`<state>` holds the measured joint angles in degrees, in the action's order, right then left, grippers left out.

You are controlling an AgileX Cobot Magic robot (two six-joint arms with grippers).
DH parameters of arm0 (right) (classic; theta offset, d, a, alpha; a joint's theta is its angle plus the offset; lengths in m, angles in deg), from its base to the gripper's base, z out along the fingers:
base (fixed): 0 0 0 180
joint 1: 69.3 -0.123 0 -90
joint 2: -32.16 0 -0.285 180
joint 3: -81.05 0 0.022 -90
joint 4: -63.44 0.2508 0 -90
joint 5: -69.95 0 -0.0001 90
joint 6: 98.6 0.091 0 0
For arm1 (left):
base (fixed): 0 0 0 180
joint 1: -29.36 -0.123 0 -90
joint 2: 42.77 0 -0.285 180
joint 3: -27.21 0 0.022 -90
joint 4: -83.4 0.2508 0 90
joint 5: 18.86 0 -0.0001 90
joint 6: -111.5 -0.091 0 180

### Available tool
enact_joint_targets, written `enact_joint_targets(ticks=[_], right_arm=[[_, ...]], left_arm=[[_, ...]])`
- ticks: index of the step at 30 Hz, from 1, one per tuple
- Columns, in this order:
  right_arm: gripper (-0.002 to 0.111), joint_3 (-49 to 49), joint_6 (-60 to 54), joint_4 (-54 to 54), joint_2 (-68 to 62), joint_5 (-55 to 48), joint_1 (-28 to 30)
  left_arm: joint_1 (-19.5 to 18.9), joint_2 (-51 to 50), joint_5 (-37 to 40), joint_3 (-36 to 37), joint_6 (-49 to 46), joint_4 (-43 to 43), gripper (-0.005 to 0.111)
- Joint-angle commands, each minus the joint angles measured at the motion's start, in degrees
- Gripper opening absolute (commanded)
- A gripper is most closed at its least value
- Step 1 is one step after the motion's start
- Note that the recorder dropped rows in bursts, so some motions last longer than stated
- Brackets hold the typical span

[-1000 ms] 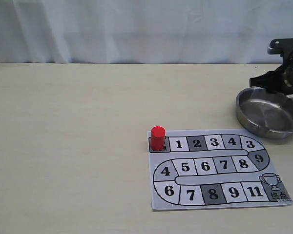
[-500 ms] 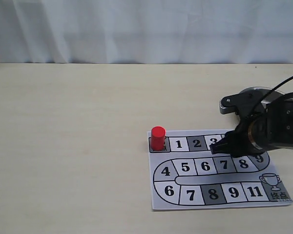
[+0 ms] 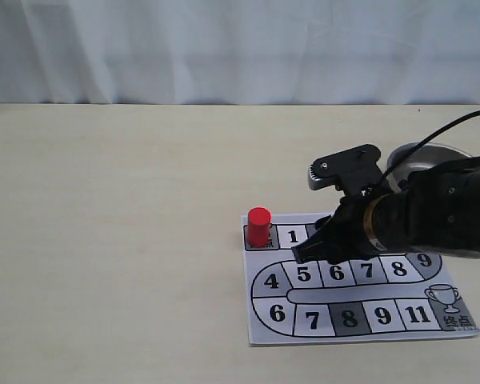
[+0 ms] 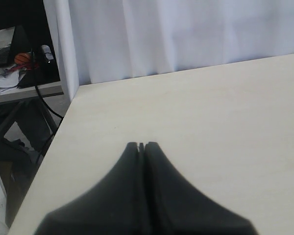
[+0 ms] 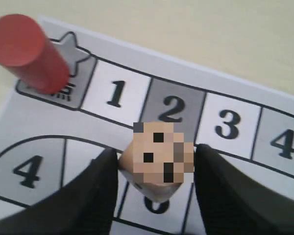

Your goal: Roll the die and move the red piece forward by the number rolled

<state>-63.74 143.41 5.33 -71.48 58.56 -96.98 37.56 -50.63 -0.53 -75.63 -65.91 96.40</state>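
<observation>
Both jaws closed, the right pair gripping the die (image 5: 157,161) over the board (image 3: 368,317), red piece (image 3: 258,226) nearby.

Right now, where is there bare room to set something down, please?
Free: beige tabletop left of the printed paper game board, and along the white curtain. Crowded: its top row, with red cylinder piece and right end effector holding tan die.
</observation>
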Motion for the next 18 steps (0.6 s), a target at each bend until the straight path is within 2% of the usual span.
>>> enact_joint_targets(ticks=[1,3,6,9,10,12,13,14,16,18], right_arm=[[0.004,0.0,-0.3,0.6,0.7,0.7,-1.1],[0.005,0.0,0.3,0.6,0.7,-1.2,-1.1],[0.013,0.0,0.5,0.3,0.7,-7.5,-0.5],[0.036,0.0,0.5,-0.2,0.7,-14.4,1.0],[0.05,0.0,0.5,-0.2,0.7,-15.9,1.7],[0.071,0.0,0.5,-1.0,1.3,-16.7,2.4],[0.086,0.0,-0.1,-1.2,2.0,-17.2,2.5],[0.094,0.0,-1.1,-1.2,2.7,-17.1,2.5],[0.102,0.0,-1.7,-1.2,4.9,-15.8,2.5],[0.101,-0.1,-1.7,-1.2,7.1,-14.5,2.4]], left_arm=[[0.5,0.1,0.0,0.1,0.3,0.1,0.0],[0.5,0.1,0.0,0.1,0.3,0.1,0.0],[0.5,0.1,0.0,0.1,0.3,0.1,0.0],[0.5,0.1,0.0,0.1,0.3,0.1,0.0],[0.5,0.1,0.0,0.1,0.3,0.1,0.0],[0.5,0.1,0.0,0.1,0.3,0.1,0.0],[0.5,0.1,0.0,0.1,0.3,0.1,0.0],[0.5,0.1,0.0,0.1,0.3,0.1,0.0],[0.5,0.1,0.0,0.1,0.3,0.1,0.0],[0.5,0.1,0.0,0.1,0.3,0.1,0.0]])
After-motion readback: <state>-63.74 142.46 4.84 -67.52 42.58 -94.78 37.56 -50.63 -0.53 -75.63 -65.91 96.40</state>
